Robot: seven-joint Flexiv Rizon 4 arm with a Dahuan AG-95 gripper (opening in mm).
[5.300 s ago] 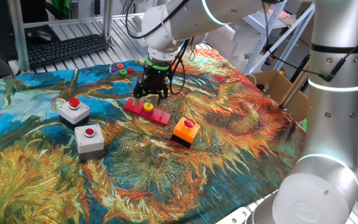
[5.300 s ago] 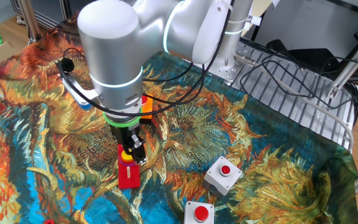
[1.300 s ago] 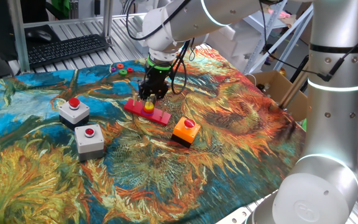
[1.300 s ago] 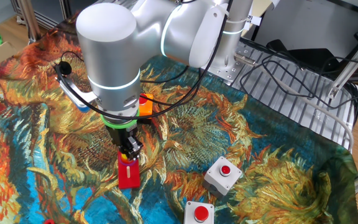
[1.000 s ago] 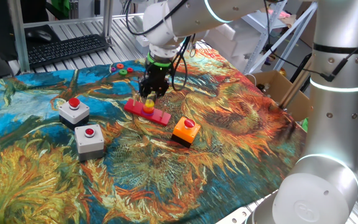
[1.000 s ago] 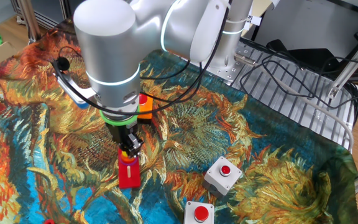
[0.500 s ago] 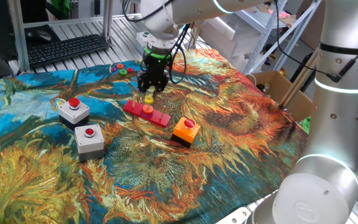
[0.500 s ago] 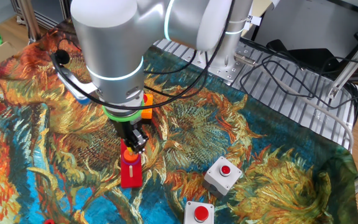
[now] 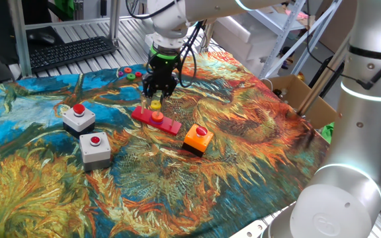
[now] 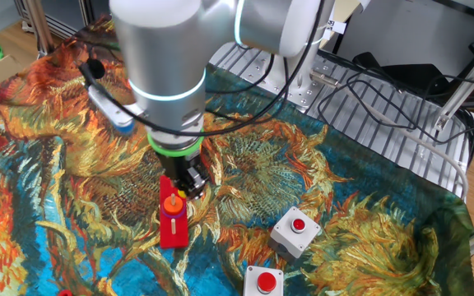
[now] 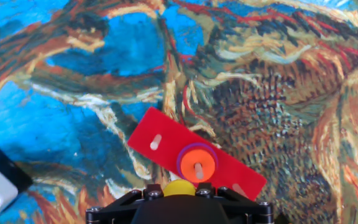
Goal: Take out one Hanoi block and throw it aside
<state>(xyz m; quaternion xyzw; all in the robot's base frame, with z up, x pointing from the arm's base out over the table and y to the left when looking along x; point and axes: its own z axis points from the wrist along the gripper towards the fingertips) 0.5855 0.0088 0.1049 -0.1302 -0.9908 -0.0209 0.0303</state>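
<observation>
My gripper (image 9: 156, 99) is shut on the yellow Hanoi block (image 9: 156, 104) and holds it above the flat red pegged base (image 9: 157, 119). In the hand view the yellow block (image 11: 179, 187) shows between my fingers at the bottom edge, above the red base (image 11: 166, 146). An orange disc over a purple one (image 11: 197, 163) stays on the base's middle peg. In the other fixed view my gripper (image 10: 186, 186) hangs over the base (image 10: 172, 224), where an orange disc (image 10: 171, 205) sits on a peg.
Two grey button boxes (image 9: 79, 116) (image 9: 95, 147) stand left of the base, an orange button box (image 9: 197, 138) to its right. Small red and green rings (image 9: 129, 73) lie at the back near a keyboard (image 9: 71, 50). A cardboard box (image 9: 296, 99) sits at the right.
My gripper closed on the yellow block on the middle peg and has lifted it clear of the peg, moving up and slightly to the front. The orange disc underneath is now exposed.
</observation>
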